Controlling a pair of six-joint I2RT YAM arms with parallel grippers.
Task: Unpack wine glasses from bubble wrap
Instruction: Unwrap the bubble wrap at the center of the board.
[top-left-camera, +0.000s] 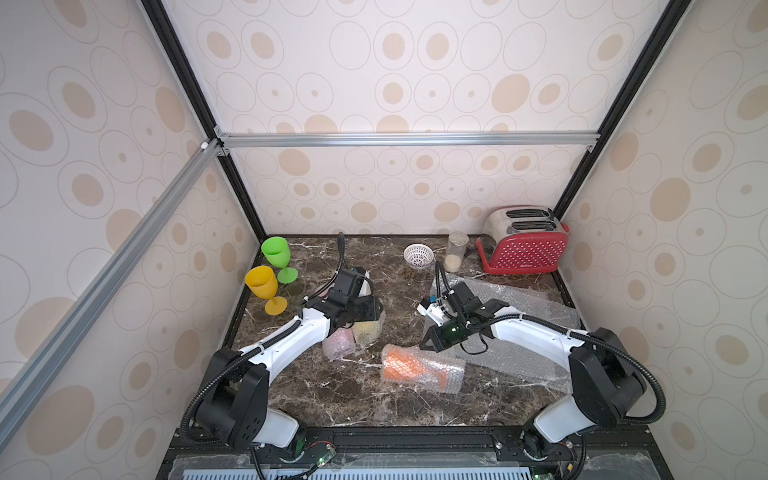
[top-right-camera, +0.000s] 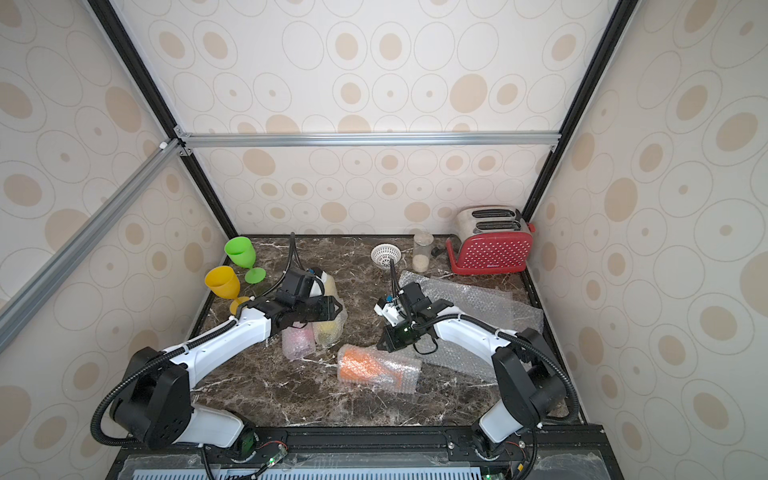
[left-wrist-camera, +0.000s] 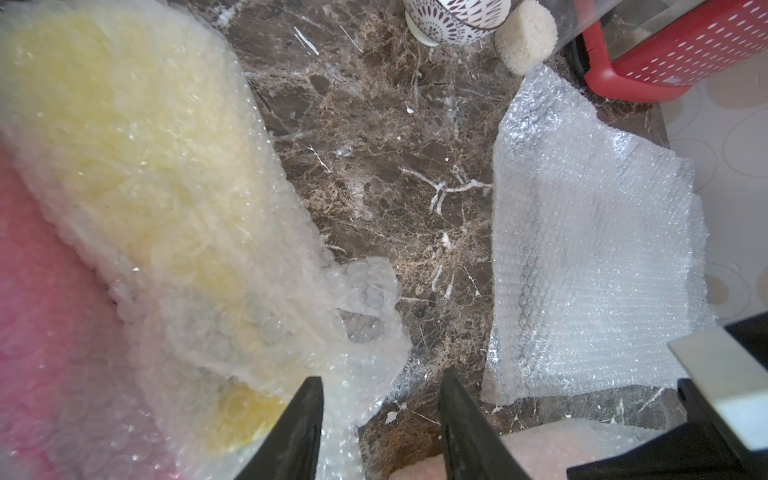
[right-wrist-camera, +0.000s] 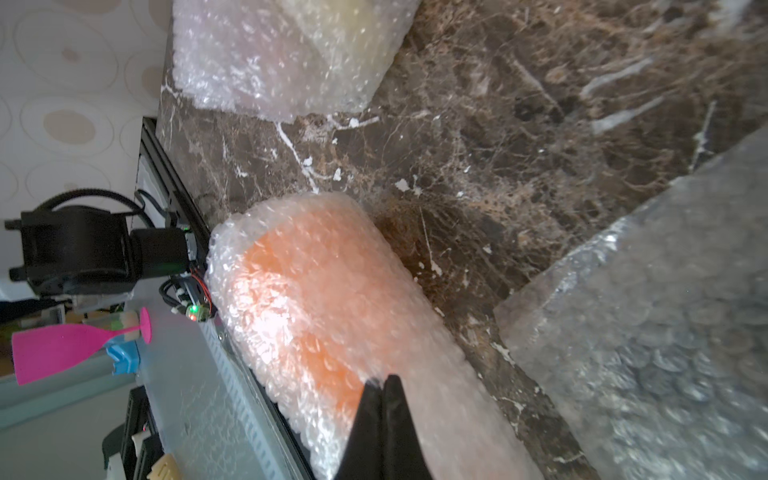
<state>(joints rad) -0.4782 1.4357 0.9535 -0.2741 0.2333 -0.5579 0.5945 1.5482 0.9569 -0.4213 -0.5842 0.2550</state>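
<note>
Dark brown marble tabletop (top-left-camera: 332, 399) forms the floor of a cell walled in circle-patterned wallpaper (top-left-camera: 415, 62). In both top views a green glass (top-left-camera: 276, 253) and a yellow glass (top-left-camera: 262, 286) stand upright and unwrapped at about 10 o'clock on the slab, close together by the wall. At 12 o'clock sit a white bowl (top-left-camera: 418, 255) and a clear jar (top-left-camera: 456, 251), with a red toaster (top-left-camera: 523, 245) at 1 o'clock. Flat sheets (top-left-camera: 519, 303) of bubble wrap lie spread at 3 o'clock, partly under the right arm. Toward 9 o'clock from the centre, a pink tube (top-left-camera: 338, 345) and a yellow tube (top-left-camera: 368, 330) of bubble wrap sit side by side, touching (the left arm covers their far ends). The left gripper (left-wrist-camera: 380, 376) hangs at the yellow tube's loose end with its fingers apart; a flap of wrap lies between them, and marble shows in the gap. Just toward 6 o'clock from the centre an orange tube (top-left-camera: 415, 368) lies on its side. The right gripper (right-wrist-camera: 382, 380) has its fingers pressed together, tips against that tube's wrap; whether a fold is pinched between them cannot be told.
</note>
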